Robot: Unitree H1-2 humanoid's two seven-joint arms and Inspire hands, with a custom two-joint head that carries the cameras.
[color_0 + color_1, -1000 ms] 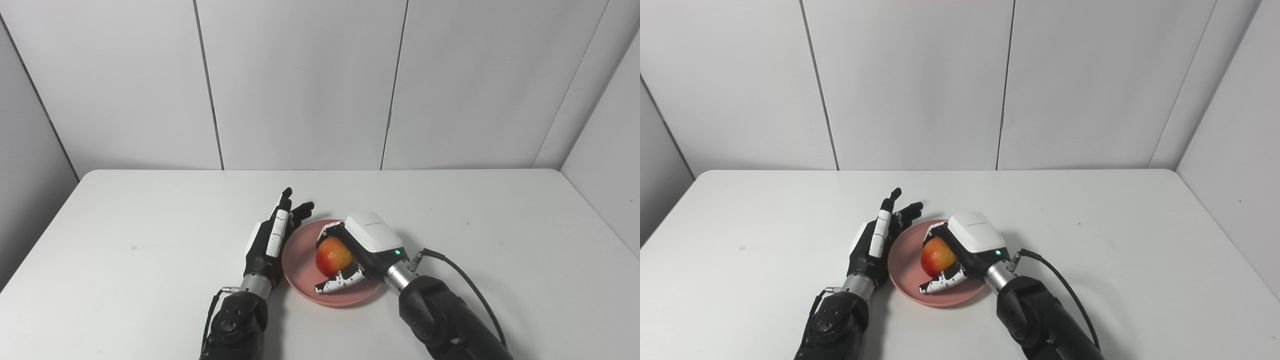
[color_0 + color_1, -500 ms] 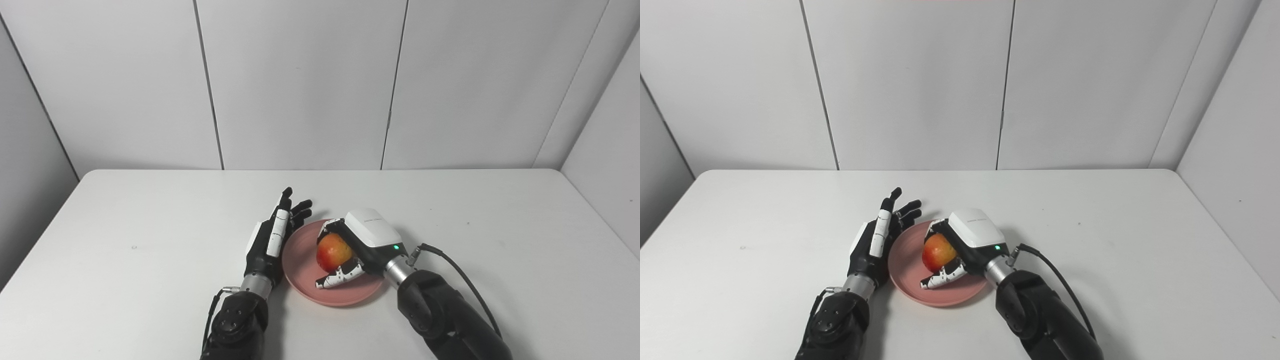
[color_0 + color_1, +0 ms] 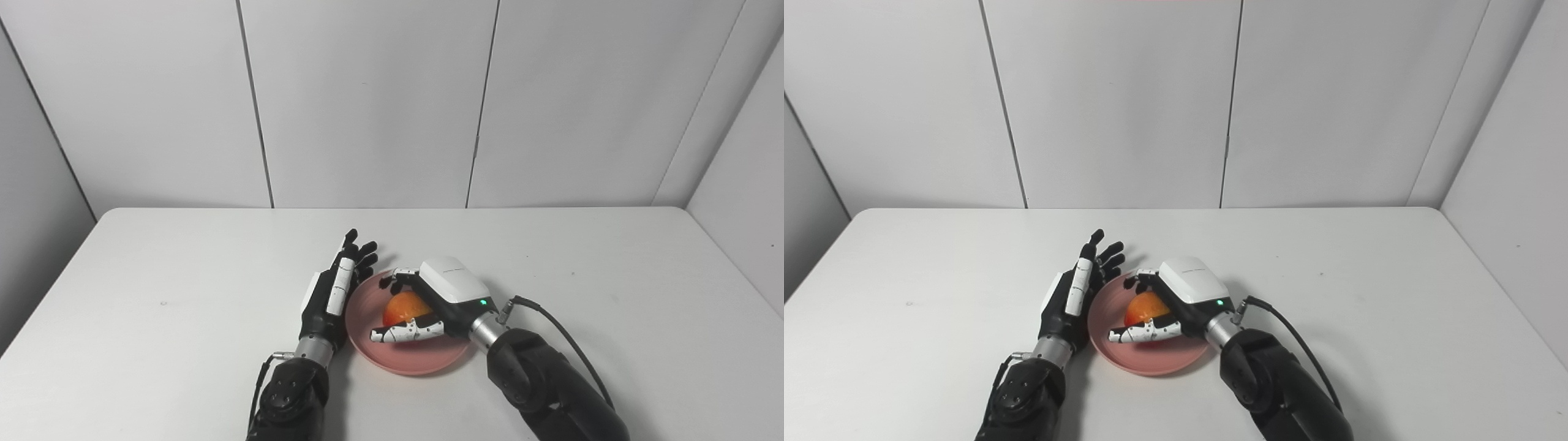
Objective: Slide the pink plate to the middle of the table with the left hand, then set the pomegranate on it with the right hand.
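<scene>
White surface (image 3: 184, 275), wide. Pink plate (image 3: 392, 361) sits mid-width, toward the near edge. Right hand (image 3: 429, 300) over the plate, fingers spread apart, thumb stretched in front of the pomegranate (image 3: 401, 306); fruit rests on the plate, not gripped. Left hand (image 3: 334, 291) stands edge-on, fingers straight and loose, holding nothing, just beside the plate's left rim.
</scene>
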